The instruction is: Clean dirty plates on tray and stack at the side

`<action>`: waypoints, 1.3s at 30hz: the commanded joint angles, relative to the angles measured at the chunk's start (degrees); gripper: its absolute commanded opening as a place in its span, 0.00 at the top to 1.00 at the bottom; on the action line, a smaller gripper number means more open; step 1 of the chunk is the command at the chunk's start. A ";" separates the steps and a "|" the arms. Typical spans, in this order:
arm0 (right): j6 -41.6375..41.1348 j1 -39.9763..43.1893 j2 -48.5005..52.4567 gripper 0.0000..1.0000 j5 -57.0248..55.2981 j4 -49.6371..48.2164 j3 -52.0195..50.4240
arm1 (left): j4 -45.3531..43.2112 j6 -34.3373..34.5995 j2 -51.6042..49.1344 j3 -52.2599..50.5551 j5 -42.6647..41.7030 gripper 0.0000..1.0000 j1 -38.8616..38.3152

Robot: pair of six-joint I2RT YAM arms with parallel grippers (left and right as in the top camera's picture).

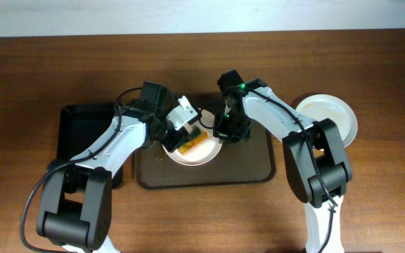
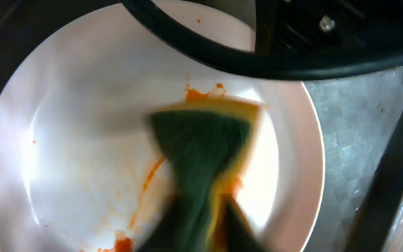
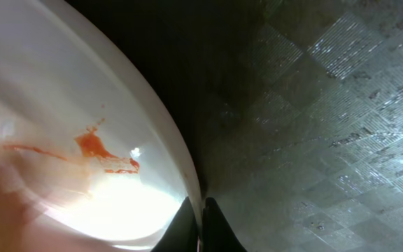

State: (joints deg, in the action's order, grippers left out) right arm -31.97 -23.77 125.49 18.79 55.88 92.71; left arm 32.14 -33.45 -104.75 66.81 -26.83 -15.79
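On the tray point(image 1: 259, 172), your left fingers point(image 2: 238, 227) clamp the sponge point(image 2: 201, 154) on the dirty plate point(image 1: 188, 159), streaks point(image 2: 149, 183) just beside it, while your right fingers point(image 3: 219, 231) pinch the rim nearest them.

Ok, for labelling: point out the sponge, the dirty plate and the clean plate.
green-and-yellow sponge point(image 2: 201, 147): left wrist view, green face.
sauce-smeared round white plate point(image 2: 68, 140): left wrist view, basin.
clean round white plate point(image 1: 332, 112): overhead view, centre.

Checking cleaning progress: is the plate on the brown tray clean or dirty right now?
Dirty. Orange-red sauce streaks show on the plate beside the sponge, and near its rim in the right wrist view.
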 commanded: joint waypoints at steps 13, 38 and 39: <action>-0.48 0.07 0.48 0.96 -0.57 0.70 -0.31 | -0.74 -0.09 -0.66 -0.07 -2.08 0.96 0.39; -0.48 0.04 0.48 0.96 -0.57 0.70 -0.31 | -0.11 1.31 -0.61 0.00 -5.35 0.83 2.58; -0.48 0.04 0.48 0.96 -0.57 0.70 -0.31 | -0.11 1.31 -0.61 0.00 -5.35 0.83 2.58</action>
State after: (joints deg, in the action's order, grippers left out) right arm -32.36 -23.77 125.49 18.79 56.31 92.71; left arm 31.97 -32.71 -104.75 66.81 -30.79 -13.32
